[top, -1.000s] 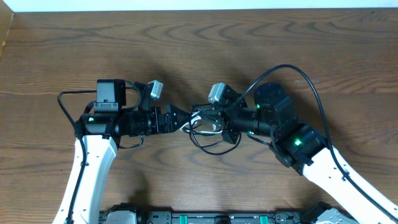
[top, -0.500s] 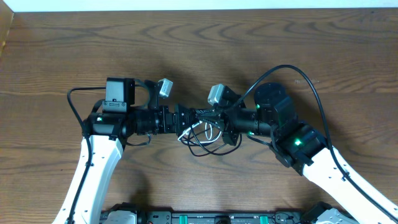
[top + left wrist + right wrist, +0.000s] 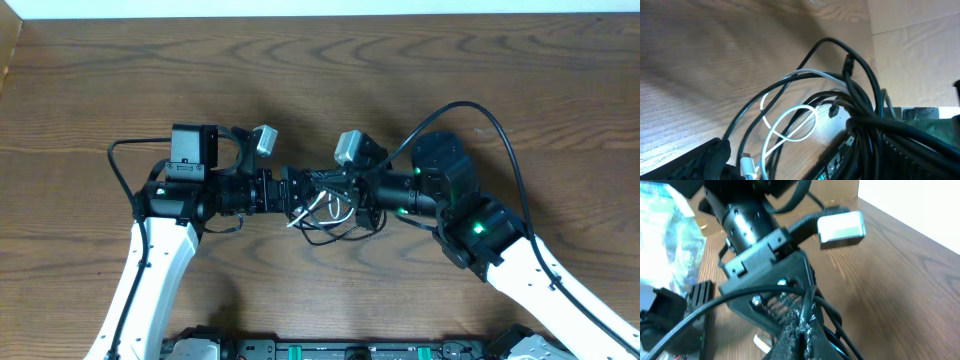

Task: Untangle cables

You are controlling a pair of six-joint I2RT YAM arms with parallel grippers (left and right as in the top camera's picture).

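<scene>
The cables hang in a tangle between my two grippers. The thin black cable (image 3: pixel 335 232) loops below them and the white cable (image 3: pixel 318 205) curls inside it. My right gripper (image 3: pixel 350 190) is shut on the black cable (image 3: pixel 809 300), which is pinched between its fingertips (image 3: pixel 802 330). My left gripper (image 3: pixel 296 190) faces it, almost touching, and looks open. In the left wrist view one finger (image 3: pixel 710 157) shows at the bottom left, with the white cable's plug (image 3: pixel 747 166) beside it. White loops (image 3: pixel 790 125) cross the black cable (image 3: pixel 840 47).
The brown wooden table (image 3: pixel 330 70) stretches behind the arms. A thicker black arm cable (image 3: pixel 500 130) arcs over the right arm. An equipment strip (image 3: pixel 340 350) runs along the table's front edge.
My left gripper has moved right, close to the right gripper, and its jaws are as wide open as before. The tangle has bunched up between the two grippers. The right arm has barely moved.
</scene>
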